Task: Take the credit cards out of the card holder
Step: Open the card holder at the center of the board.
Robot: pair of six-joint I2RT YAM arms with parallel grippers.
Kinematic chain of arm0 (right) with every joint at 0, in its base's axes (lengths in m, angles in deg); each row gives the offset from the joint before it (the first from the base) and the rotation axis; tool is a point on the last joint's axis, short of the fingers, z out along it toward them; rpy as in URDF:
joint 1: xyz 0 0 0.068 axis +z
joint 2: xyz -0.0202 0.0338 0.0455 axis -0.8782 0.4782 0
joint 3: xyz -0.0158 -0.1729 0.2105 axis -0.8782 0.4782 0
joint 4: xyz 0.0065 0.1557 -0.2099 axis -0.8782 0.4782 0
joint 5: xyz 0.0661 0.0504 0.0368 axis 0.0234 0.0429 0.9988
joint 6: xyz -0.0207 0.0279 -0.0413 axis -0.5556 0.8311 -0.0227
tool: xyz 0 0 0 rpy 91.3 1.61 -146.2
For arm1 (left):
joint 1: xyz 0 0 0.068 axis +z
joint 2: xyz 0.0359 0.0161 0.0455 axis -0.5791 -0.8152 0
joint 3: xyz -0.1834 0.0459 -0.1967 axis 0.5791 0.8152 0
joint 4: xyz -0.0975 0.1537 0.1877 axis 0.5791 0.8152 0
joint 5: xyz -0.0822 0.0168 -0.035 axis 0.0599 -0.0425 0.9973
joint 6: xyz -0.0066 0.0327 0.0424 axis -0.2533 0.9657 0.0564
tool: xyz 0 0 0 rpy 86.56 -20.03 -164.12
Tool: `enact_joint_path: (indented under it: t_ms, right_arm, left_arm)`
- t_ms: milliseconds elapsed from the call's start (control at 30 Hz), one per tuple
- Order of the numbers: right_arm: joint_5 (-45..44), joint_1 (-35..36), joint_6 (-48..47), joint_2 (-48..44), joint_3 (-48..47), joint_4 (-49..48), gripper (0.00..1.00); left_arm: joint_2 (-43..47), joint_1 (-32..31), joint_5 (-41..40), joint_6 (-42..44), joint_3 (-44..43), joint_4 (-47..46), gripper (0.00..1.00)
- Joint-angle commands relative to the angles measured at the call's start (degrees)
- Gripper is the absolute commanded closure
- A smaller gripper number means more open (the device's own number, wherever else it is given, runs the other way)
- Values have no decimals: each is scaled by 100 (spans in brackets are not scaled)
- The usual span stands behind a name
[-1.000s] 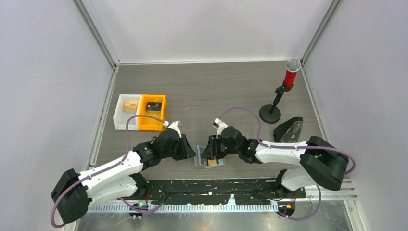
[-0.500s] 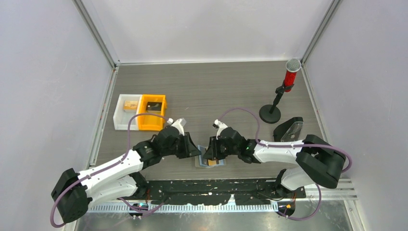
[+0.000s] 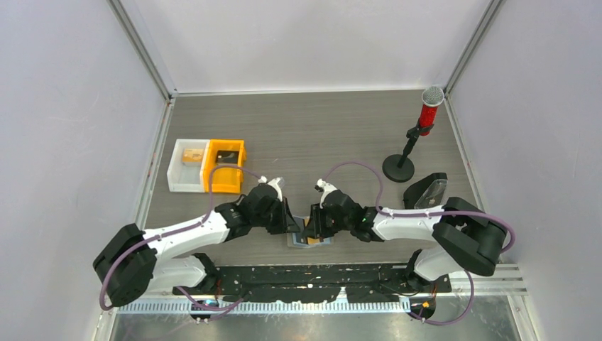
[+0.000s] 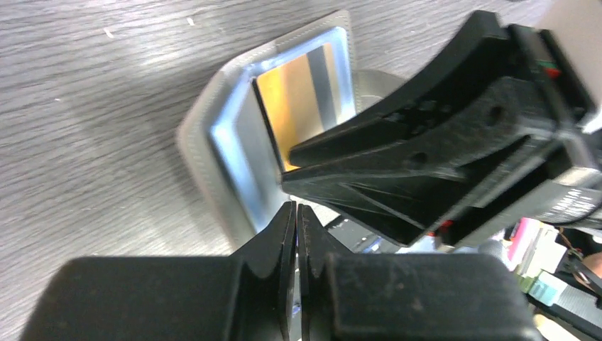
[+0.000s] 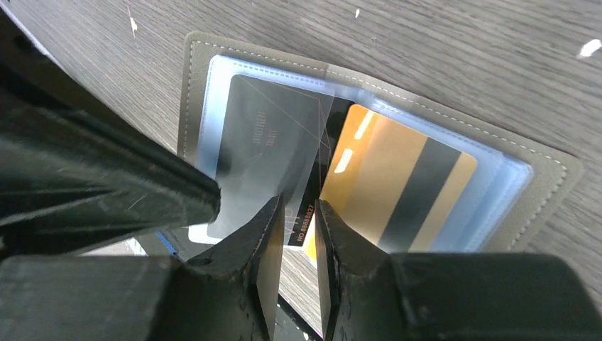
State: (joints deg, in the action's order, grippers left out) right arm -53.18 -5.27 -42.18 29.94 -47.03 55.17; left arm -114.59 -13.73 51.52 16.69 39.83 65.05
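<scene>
Right gripper (image 5: 298, 207) overhangs open grey card holder (image 5: 193, 92) showing a gold card (image 5: 387, 185).

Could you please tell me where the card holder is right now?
In the top view, the card holder lies open at the near middle of the table, between the left tool and the right tool.

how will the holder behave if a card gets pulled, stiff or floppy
Probably floppy: the holder bends up at its fold. Thin, so likely light; it may drag along with the gold card. Its clear sleeve looks glossy, maybe slippery.
</scene>
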Motion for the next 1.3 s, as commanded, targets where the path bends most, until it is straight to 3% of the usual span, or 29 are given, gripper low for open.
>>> enact_joint_path:
  t_ms: [0, 400, 733, 1033, 1267]
  right_arm:
    - [-330, 22, -75, -318, 57, 134, 70]
    - [-510, -5, -229, -261, -21, 481, 70]
    - [-514, -35, -198, -1133, -74, 922, 70]
    - [-491, -167, -302, -1238, -41, 861, 70]
    - [-398, -337, -356, -1280, 158, 676, 71]
  left_arm:
    - [-180, -27, -324, 158, 122, -223, 95]
    - [-274, -27, -636, 180, 508, -118, 97]
    - [-285, -44, -474, 167, 412, -198, 96]
    - [27, -45, -160, 143, -179, 72, 86]
    - [-340, -192, -15, 24, -443, -278, 79]
